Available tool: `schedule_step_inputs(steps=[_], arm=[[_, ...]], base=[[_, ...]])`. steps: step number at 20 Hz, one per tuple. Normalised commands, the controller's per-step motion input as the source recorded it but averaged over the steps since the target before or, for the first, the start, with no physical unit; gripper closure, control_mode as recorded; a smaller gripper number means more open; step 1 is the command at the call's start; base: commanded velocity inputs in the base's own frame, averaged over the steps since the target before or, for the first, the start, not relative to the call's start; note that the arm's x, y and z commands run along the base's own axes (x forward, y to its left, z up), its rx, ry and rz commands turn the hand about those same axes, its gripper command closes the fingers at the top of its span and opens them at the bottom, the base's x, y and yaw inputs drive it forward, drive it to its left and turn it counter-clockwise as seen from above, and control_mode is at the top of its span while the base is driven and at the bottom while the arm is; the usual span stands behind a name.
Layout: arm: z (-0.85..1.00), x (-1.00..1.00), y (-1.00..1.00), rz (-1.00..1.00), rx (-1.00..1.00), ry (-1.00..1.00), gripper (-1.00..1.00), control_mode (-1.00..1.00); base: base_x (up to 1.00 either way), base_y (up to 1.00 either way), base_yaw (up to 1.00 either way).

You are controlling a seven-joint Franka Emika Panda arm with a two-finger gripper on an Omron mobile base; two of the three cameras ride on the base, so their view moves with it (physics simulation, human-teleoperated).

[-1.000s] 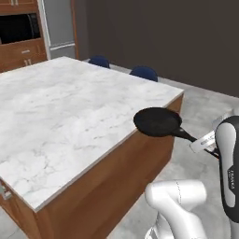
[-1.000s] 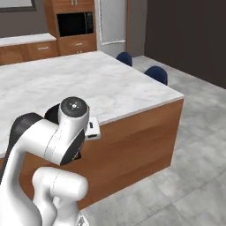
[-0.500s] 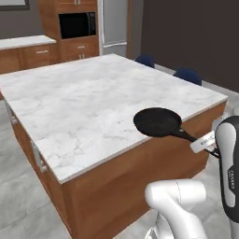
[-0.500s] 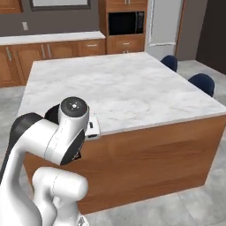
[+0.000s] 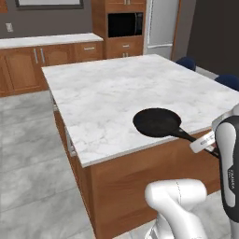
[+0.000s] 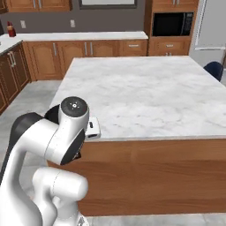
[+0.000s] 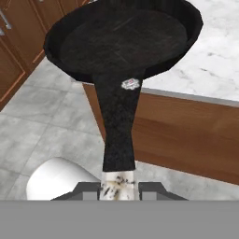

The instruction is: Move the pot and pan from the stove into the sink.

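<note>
Basically we have the tool (image 7: 118,186) clamped on the handle tip of the pan (image 5: 156,123), rigid and likely front-heavy over the island (image 5: 107,98) edge, so a grip nearer the bowl seems safer.

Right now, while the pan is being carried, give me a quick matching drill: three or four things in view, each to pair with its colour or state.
Things:
1. pan
2. island top
3. microwave
4. gripper

States:
A. white marble
B. built into the wooden cabinets at the back
C. shut on the long handle
D. black, held over the island's edge

Pairs: 1-D, 2-A, 3-B, 4-C
</note>
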Motion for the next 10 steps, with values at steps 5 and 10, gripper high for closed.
schedule_step_inputs(steps=[5,10], arm=[[0.00,0.00,0.00,0.00,0.00,0.00,1.00,1.00],[0.00,0.00,0.00,0.00,0.00,0.00,1.00,1.00]], base=[[-0.03,-0.04,0.04],[-0.02,0.28,0.00]])
